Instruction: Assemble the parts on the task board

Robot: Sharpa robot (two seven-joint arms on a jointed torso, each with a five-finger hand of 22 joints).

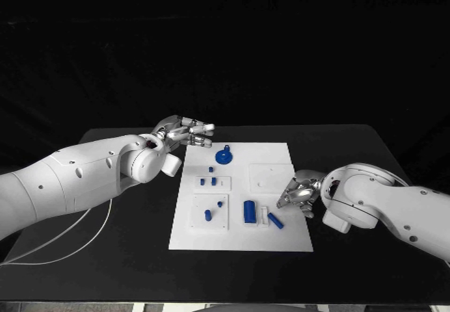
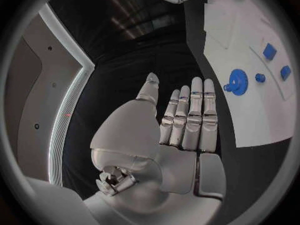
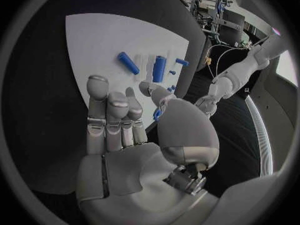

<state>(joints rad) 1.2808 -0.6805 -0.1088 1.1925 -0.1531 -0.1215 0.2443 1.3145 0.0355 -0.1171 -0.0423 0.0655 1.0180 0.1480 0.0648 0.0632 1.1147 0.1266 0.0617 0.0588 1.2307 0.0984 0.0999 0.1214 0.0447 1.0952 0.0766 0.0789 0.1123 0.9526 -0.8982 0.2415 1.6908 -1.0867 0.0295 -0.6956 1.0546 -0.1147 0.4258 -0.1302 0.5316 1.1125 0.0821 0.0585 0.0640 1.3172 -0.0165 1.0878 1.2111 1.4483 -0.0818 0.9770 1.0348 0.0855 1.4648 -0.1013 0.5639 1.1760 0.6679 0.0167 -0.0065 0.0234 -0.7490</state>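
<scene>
Left hand (image 1: 185, 132), right hand (image 1: 298, 193) empty.

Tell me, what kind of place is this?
Probably a robot test lab: a white board with small blue parts lies on a black table, with cables and equipment racks beyond.

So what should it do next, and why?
Probably lower the right hand onto the loose blue cylinder beside it. That hand hovers open at the task board's right edge, holding nothing, while the left hand sits open beyond the board's far left corner.
</scene>
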